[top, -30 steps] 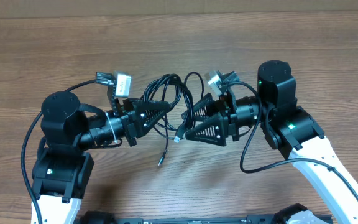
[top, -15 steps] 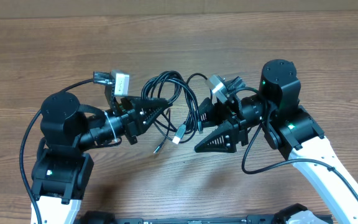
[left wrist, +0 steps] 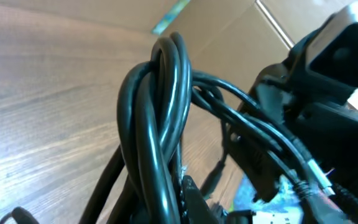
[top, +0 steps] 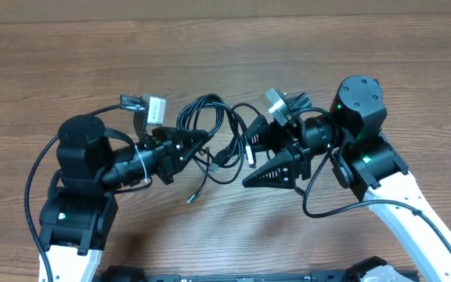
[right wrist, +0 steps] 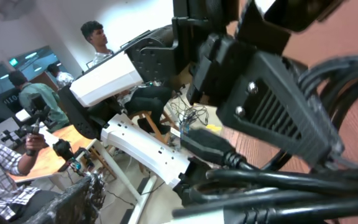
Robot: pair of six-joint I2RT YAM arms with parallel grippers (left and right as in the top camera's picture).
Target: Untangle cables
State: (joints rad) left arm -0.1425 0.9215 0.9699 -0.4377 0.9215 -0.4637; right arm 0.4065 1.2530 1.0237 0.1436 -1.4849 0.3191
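Note:
The cables (top: 210,117) are a tangle of thin black loops hanging between my two grippers above the wooden table (top: 225,55). My left gripper (top: 204,141) is shut on a few strands of the bundle; in the left wrist view the glossy cables (left wrist: 160,124) rise straight out of its pinched tips. On the other side, my right gripper (top: 247,159) stands open with its fingers spread wide and strands (right wrist: 278,186) running across the gap. A silvery plug (top: 219,157) dangles in the middle. A thinner plug end (top: 192,196) hangs lower left.
Thicker black arm wires (top: 319,205) (top: 34,180) loop beside the right arm and the left arm. Both arm bases (top: 73,219) stand at the near edge. The table's far edge (top: 210,9) runs along the top. People and desks (right wrist: 17,124) show in the right wrist view's background.
My right gripper has turned and drawn slightly right, its fingers now spread top and bottom round the strands. The bundle's dangling plug ends have shifted slightly left. The left gripper stays shut.

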